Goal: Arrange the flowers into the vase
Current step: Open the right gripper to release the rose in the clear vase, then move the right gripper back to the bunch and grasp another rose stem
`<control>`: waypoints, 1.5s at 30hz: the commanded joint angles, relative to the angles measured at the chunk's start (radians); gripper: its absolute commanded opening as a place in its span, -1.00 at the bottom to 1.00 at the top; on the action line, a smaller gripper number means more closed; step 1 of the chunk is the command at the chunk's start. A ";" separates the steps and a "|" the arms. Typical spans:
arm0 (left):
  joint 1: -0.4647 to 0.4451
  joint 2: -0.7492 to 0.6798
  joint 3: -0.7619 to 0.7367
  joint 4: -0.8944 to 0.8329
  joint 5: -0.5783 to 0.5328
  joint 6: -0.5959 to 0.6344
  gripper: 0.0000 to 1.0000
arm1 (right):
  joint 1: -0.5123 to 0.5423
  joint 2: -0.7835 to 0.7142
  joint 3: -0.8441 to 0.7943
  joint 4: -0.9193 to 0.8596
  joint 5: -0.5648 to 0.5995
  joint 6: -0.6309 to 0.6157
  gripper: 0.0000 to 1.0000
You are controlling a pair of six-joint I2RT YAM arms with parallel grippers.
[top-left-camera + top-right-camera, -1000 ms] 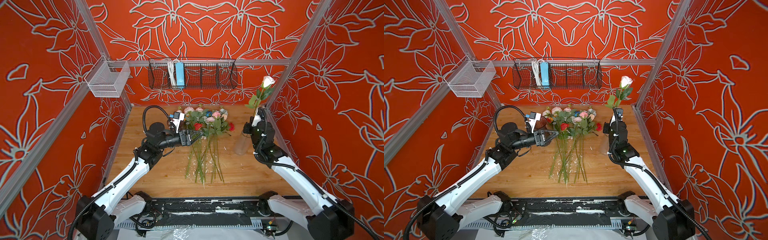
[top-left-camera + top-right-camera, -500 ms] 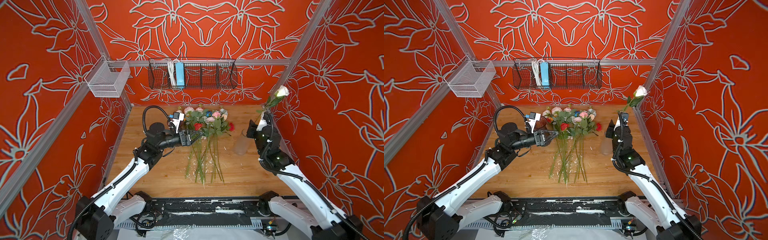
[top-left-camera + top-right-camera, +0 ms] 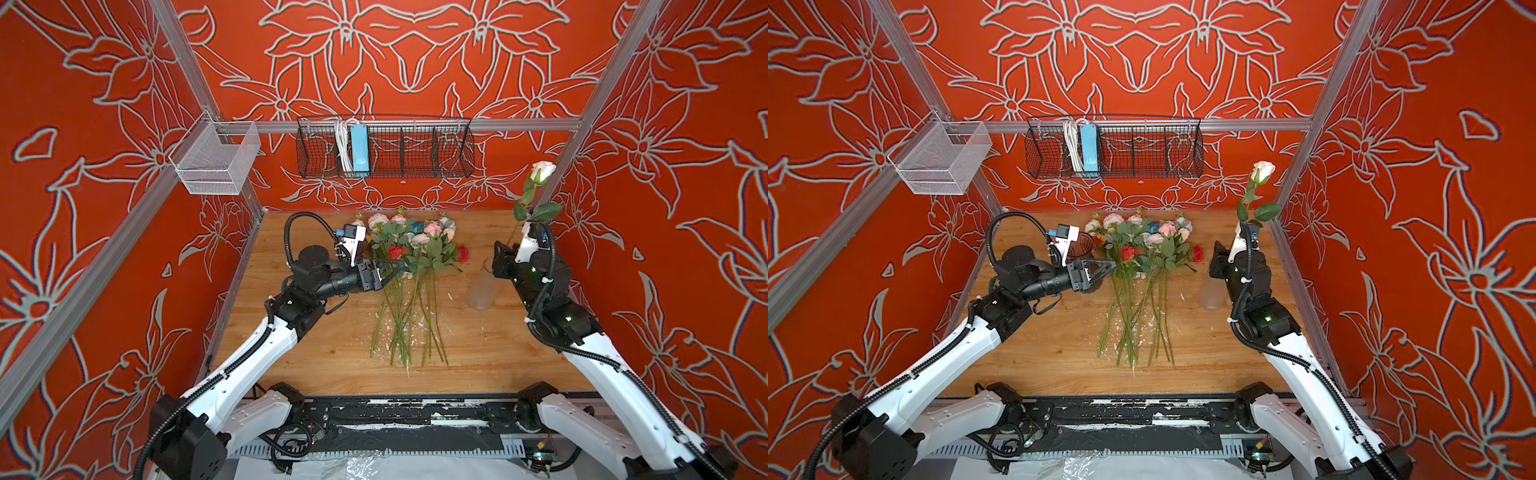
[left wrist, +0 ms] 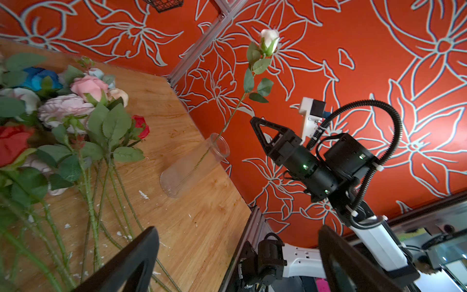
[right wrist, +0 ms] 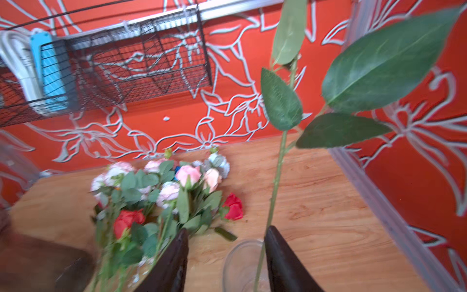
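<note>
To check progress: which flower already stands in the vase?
The white rose: its stem is in the glass vase; the other flowers lie bunched on the table.

The right wrist view cuts off the vase (image 5: 228, 265) and blurs the flowers (image 5: 164, 192).

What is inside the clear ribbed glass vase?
The green stem of one white rose is inside the clear ribbed glass vase; its bloom stands above the rim. The ribbed wall blurs the stem's lower end.

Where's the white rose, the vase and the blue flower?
white rose (image 3: 543, 171): in a top view, on its bloom.
vase (image 4: 182, 177): left wrist view, on its ribbed side.
blue flower (image 4: 38, 78): left wrist view, on its petals.
</note>
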 commanded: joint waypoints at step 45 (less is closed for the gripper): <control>0.169 -0.117 -0.015 -0.078 -0.241 -0.071 0.95 | 0.286 1.053 0.447 -0.203 -0.180 0.352 -0.50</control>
